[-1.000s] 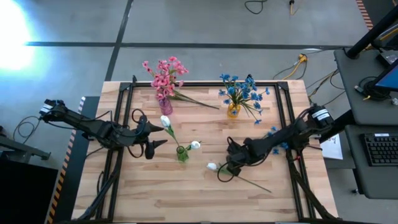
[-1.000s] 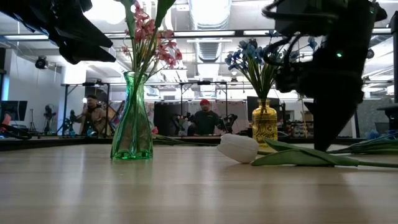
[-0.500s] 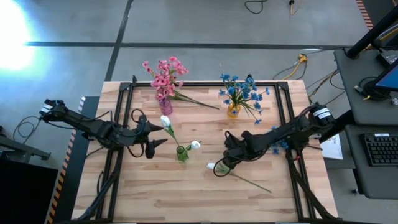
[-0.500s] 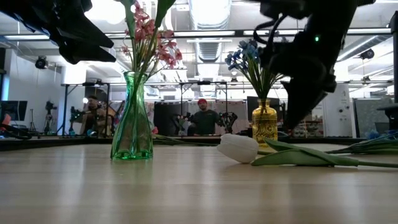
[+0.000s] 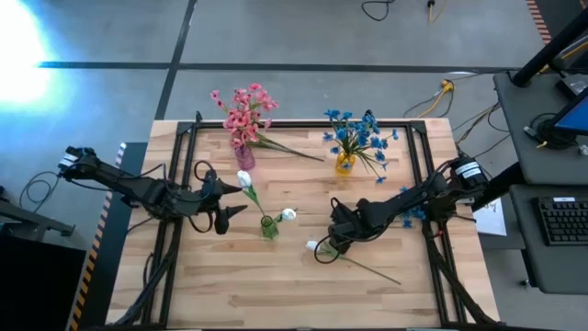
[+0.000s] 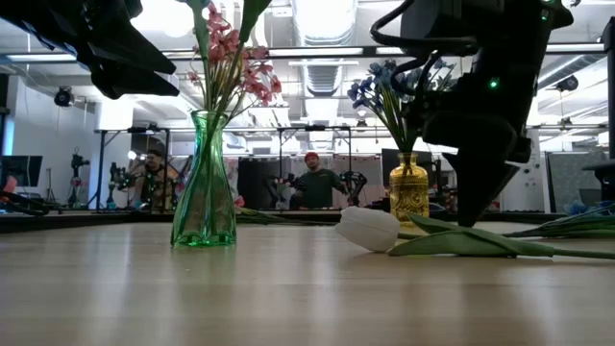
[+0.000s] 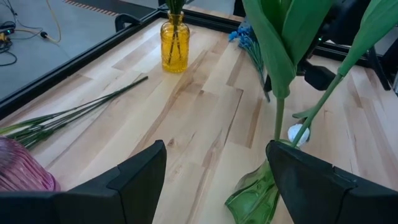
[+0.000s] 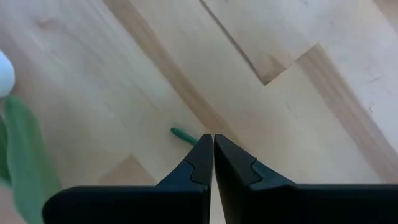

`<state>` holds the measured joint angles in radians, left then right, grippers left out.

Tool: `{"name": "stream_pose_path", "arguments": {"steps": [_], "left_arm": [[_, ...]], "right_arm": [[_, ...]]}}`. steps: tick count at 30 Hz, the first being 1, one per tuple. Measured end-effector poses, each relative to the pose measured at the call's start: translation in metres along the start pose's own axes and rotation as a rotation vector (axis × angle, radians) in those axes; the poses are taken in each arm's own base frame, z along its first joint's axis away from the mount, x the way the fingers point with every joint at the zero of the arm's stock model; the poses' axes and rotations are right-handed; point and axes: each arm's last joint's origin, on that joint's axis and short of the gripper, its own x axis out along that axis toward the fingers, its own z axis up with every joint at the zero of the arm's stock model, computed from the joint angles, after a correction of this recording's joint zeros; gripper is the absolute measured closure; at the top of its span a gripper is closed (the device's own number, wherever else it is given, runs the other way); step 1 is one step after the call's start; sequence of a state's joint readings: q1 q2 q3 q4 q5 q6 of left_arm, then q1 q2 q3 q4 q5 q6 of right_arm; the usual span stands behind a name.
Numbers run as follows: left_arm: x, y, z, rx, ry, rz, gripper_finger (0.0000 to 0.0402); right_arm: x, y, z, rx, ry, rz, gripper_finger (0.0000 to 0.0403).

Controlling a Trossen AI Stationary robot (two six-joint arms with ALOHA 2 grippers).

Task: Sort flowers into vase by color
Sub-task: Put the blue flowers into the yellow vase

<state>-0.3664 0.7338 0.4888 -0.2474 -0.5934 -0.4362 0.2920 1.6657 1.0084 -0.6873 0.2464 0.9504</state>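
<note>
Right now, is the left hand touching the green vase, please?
Apart: the high view shows bare wood between the open left hand and the green vase.

Pink flowers (image 5: 242, 110) fill a pink vase (image 5: 245, 157); blue flowers (image 5: 355, 134) fill a yellow vase (image 5: 344, 165). White tulips (image 5: 244, 179) stand in a green vase (image 5: 269, 227) on the pale wooden desk (image 5: 239, 280).

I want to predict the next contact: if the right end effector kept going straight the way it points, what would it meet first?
The right end effector, shut, points down at the table. Most likely it meets the thin green stem of the white flower lying flat there, or the bare wooden table right beside it; depth is unclear.
</note>
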Motion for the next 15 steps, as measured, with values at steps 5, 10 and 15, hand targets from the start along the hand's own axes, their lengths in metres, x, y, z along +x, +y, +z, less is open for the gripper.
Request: {"name": "stream_pose_path", "arguments": {"steps": [5, 10, 15], "left_arm": [[0.000, 0.000, 0.000, 0.000, 0.000, 0.000, 0.0134], [0.000, 0.000, 0.000, 0.000, 0.001, 0.000, 0.0134], [0.000, 0.000, 0.000, 0.001, 0.001, 0.000, 0.0134]], "right_arm": [[0.000, 0.001, -0.001, 0.000, 0.043, 0.030, 0.0394], [-0.002, 0.000, -0.005, 0.034, 0.152, 0.073, 0.0394], [-0.018, -0.009, -0.008, 0.149, 0.179, 0.045, 0.0394]]}}
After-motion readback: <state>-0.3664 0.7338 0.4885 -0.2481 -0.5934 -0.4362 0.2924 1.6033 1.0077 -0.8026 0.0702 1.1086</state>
